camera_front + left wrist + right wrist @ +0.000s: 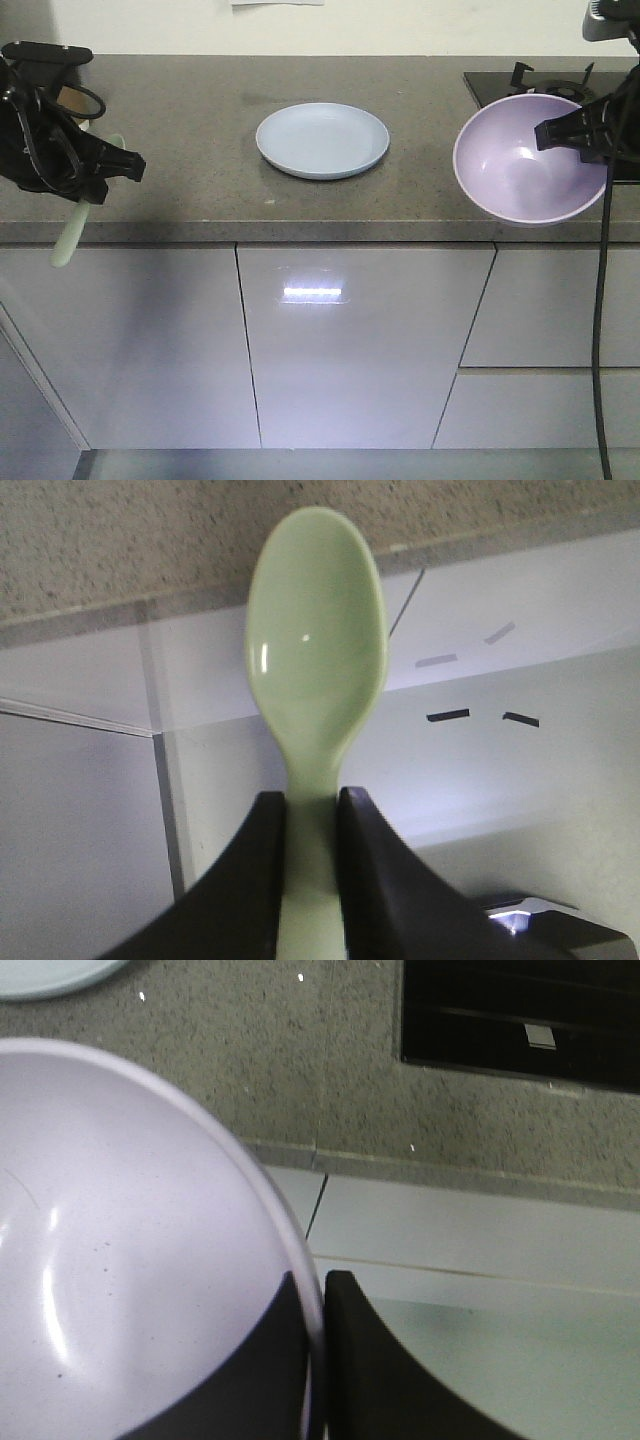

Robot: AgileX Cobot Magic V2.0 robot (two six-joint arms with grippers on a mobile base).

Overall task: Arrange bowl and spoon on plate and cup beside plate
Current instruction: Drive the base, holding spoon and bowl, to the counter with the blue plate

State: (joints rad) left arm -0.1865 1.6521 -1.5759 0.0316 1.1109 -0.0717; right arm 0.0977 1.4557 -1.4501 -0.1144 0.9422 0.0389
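Note:
The pale blue plate (pixel 322 140) lies flat on the middle of the counter, and its edge shows in the right wrist view (pixel 40 975). My right gripper (pixel 545 135) (pixel 318 1278) is shut on the rim of the lavender bowl (pixel 520 165) (pixel 120 1260). It holds the bowl tilted over the counter's front right. My left gripper (pixel 95 190) (pixel 312 798) is shut on the handle of the mint-green spoon (pixel 72 230) (pixel 315 630). The spoon hangs past the counter's front edge at the left. The cup is mostly hidden behind the left arm; only a brown patch (pixel 70 100) shows.
A black stove top (pixel 530 85) (pixel 520 1010) sits at the back right of the grey counter (pixel 200 130), just behind the held bowl. Glossy cabinet fronts (pixel 340 340) drop below the counter edge.

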